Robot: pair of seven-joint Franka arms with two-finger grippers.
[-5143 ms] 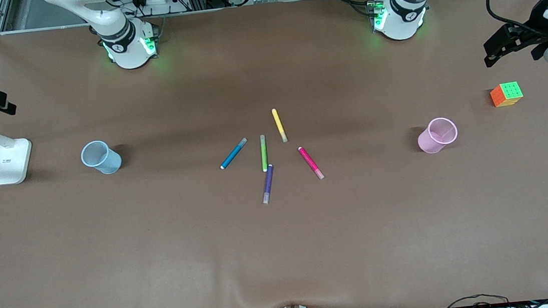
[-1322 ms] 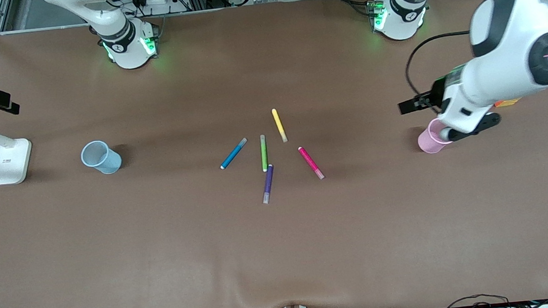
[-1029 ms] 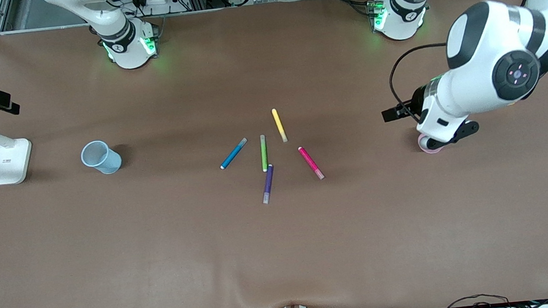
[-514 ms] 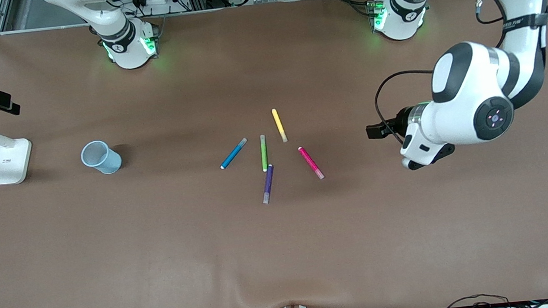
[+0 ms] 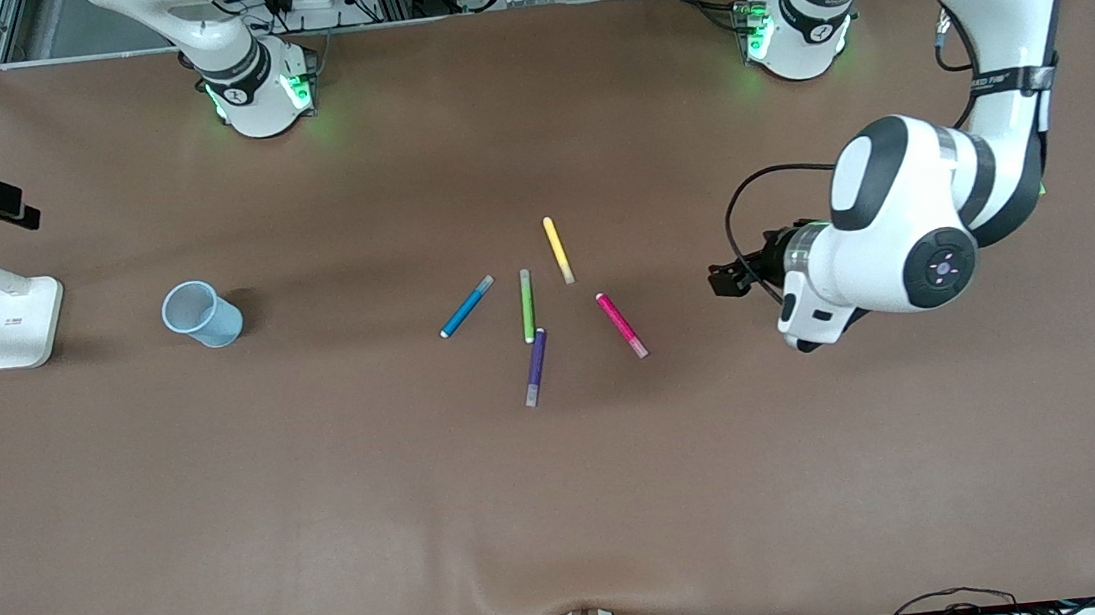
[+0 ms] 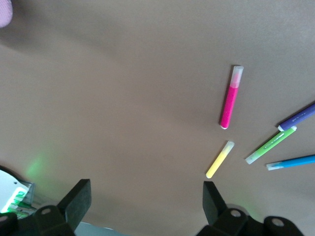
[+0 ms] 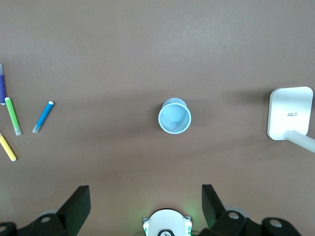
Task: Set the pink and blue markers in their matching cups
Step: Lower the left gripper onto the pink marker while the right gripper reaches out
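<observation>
The pink marker (image 5: 622, 324) and the blue marker (image 5: 466, 306) lie flat among other markers mid-table. The left wrist view shows the pink marker (image 6: 230, 98) and the blue marker (image 6: 293, 162). The light blue cup (image 5: 201, 315) stands upright toward the right arm's end. The pink cup is hidden under the left arm in the front view; its edge shows in the left wrist view (image 6: 4, 10). My left gripper (image 6: 145, 194) is open and empty, over bare table between the pink cup and the pink marker. My right gripper (image 7: 145, 196) is open and empty, high over the table, with the blue cup (image 7: 174, 116) below.
A green marker (image 5: 526, 305), a yellow marker (image 5: 557, 249) and a purple marker (image 5: 535, 367) lie beside the pink and blue ones. A white lamp base (image 5: 19, 322) stands at the right arm's end, past the blue cup.
My left arm has swung in from its end of the table toward the markers and now covers the pink cup in the front view. The markers, blue cup and right arm have not moved.
</observation>
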